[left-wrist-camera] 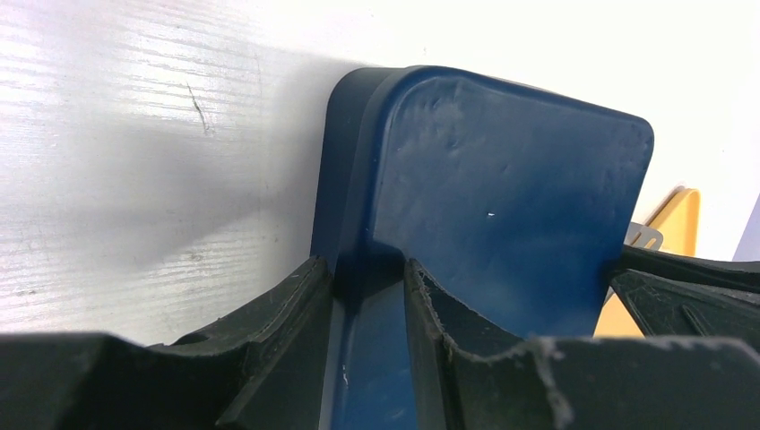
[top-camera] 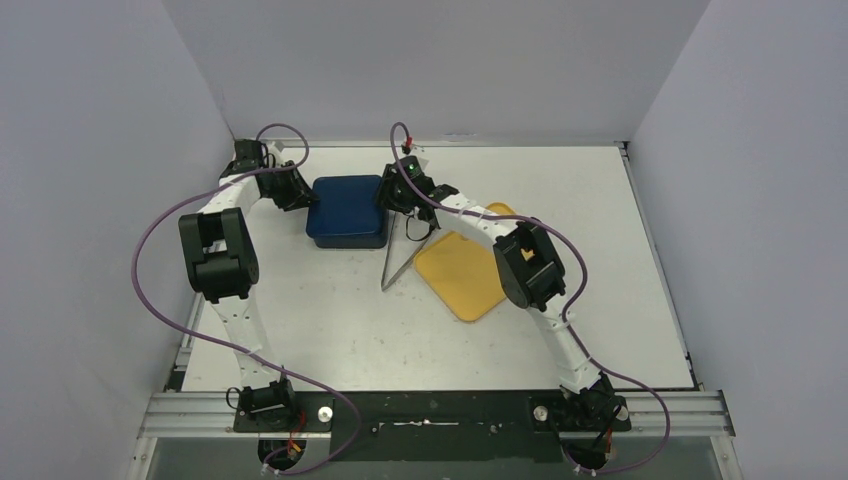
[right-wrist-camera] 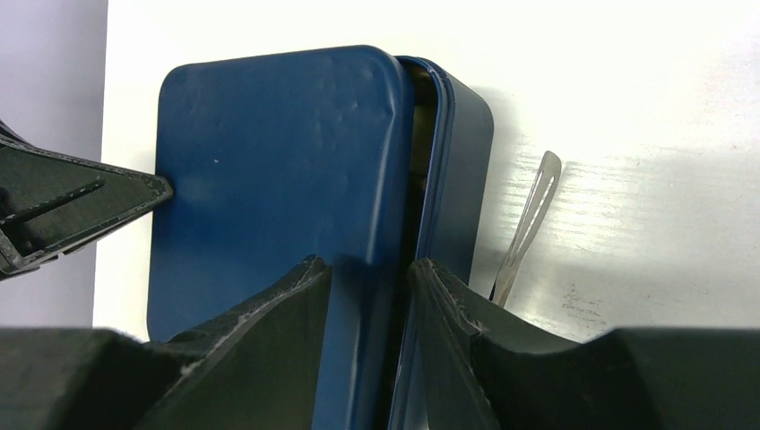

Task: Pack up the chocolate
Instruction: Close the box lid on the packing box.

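Plainly, the chocolate does not show in any view, so neither its heading nor its long axis can be reported. Whether any of it lies inside the blue tin (top-camera: 345,210) cannot be told.

That tin sits flat toward the far side of the table (top-camera: 330,340), its sides square to the table edges, directly between the two grippers.

Left gripper (left-wrist-camera: 363,269): jaws drawn in to a narrow gap and pinched on the tin's left-hand rim, one finger against the outer wall, the other on the top face. Whether it grips the lid alone or lid and base together cannot be told.

Right gripper (right-wrist-camera: 372,264): jaws likewise narrow, clamped over the right-hand edge of the lid (right-wrist-camera: 278,170). On this side the lid stands slightly off the base, with a dark slit between them. What lies inside the slit is too dim to make out.

Metal tongs (top-camera: 398,255) lie on the table just right of the tin, their long axis running near to far, joined end nearest the arm bases.

A yellow tray (top-camera: 460,275) lies flat just right of the tongs, turned corner-on, partly under the right arm
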`<action>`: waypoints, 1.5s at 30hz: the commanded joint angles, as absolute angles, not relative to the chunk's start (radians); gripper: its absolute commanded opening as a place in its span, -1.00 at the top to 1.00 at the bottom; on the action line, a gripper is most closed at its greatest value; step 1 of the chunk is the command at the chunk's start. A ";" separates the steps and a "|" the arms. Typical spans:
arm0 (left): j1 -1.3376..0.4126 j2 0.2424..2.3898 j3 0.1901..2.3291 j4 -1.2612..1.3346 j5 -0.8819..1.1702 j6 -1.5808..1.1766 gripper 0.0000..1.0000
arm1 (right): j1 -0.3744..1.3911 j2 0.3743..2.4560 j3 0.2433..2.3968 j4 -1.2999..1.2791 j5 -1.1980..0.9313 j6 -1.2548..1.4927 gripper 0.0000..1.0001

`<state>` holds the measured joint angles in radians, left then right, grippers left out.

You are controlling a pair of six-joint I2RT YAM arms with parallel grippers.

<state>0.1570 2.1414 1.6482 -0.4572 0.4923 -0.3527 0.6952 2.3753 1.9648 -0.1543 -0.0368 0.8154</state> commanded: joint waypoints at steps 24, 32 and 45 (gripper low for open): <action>0.146 2.136 1.708 -0.401 0.588 -0.342 0.51 | 0.710 2.343 2.013 -0.092 -0.078 0.723 0.36; 0.146 2.134 1.692 -0.359 0.607 -0.357 0.48 | 0.704 2.320 1.971 -0.066 -0.074 0.721 0.36; 0.146 2.129 1.697 -0.368 0.596 -0.355 0.40 | 0.699 2.301 1.955 -0.027 -0.091 0.726 0.37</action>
